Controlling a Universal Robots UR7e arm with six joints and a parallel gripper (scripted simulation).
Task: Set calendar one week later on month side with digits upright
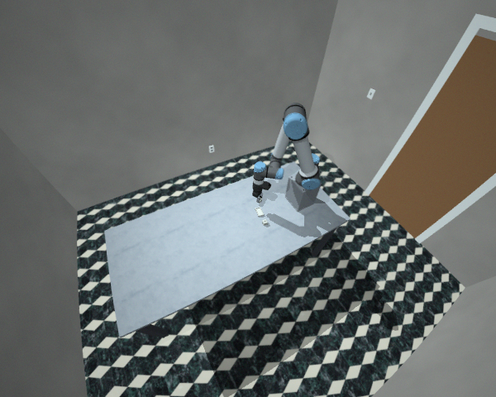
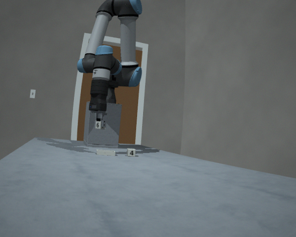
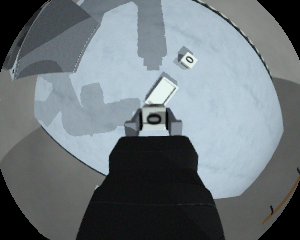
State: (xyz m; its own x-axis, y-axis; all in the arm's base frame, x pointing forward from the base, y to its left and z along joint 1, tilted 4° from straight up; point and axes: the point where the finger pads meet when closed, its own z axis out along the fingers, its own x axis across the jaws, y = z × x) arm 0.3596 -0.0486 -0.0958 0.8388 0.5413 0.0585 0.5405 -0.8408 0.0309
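Note:
My gripper (image 2: 100, 124) is shut on a white digit cube (image 2: 97, 124) and holds it well above the table. The cube shows a 6 toward the exterior camera and a 0 toward the wrist camera (image 3: 154, 118). The white tray (image 2: 105, 152) lies flat on the table below the gripper, and looks empty in the wrist view (image 3: 162, 90). The second white cube (image 2: 130, 152) stands on the table to the right of the tray, outside it, showing a 4. It also shows in the wrist view (image 3: 188, 59). In the top view the gripper (image 1: 259, 197), tray (image 1: 259, 211) and loose cube (image 1: 265, 222) are tiny.
The arm's grey pedestal (image 2: 102, 124) stands at the table's far end, just behind the tray. A brown door (image 1: 449, 141) is behind it. The table (image 1: 205, 243) stretches wide toward the exterior camera.

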